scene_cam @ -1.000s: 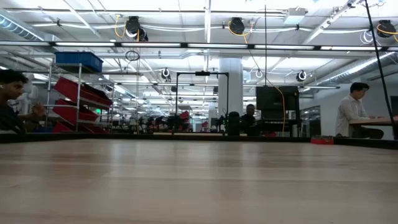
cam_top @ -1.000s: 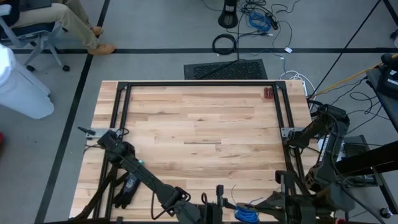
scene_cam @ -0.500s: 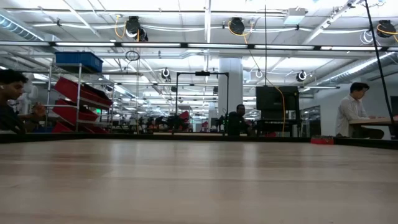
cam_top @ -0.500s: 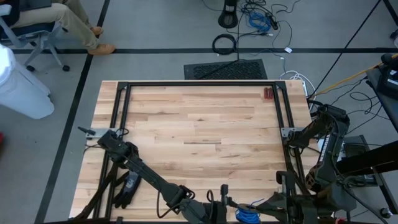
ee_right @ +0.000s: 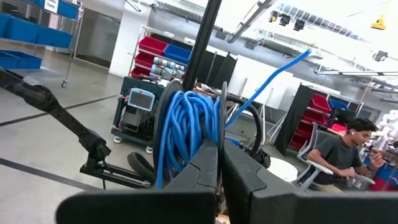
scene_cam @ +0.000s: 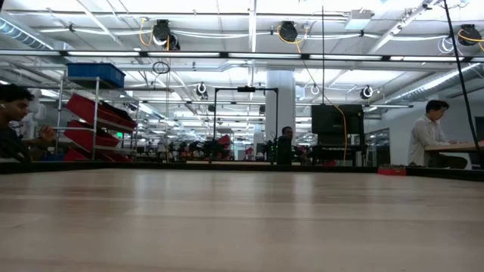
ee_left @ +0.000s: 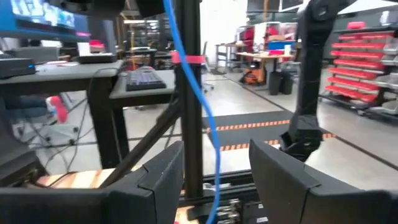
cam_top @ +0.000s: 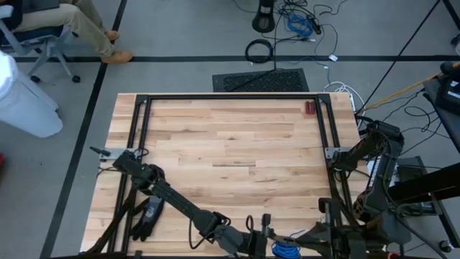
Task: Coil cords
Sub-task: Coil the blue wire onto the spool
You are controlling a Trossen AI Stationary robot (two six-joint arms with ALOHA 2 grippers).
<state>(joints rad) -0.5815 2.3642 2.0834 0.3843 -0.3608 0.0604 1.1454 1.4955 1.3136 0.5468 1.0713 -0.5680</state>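
Blue cord [ee_right: 186, 134] is held bundled well above the table, pinched by the right gripper [ee_right: 221, 165]. The left gripper [ee_left: 214, 171], fingers part open, should close squarely on the loose tail.

The blue cords [cam_top: 285, 249] and the left arm's pincers are cut off at the high view's bottom edge.

Apart from one tag, no text, label, brand, number or sign can be read in any of the four views. The blue bins in the upper left of the right wrist view carry a small white tag that reads "Parts". The screens in the upper left of the left wrist view are too blurred to give any words.
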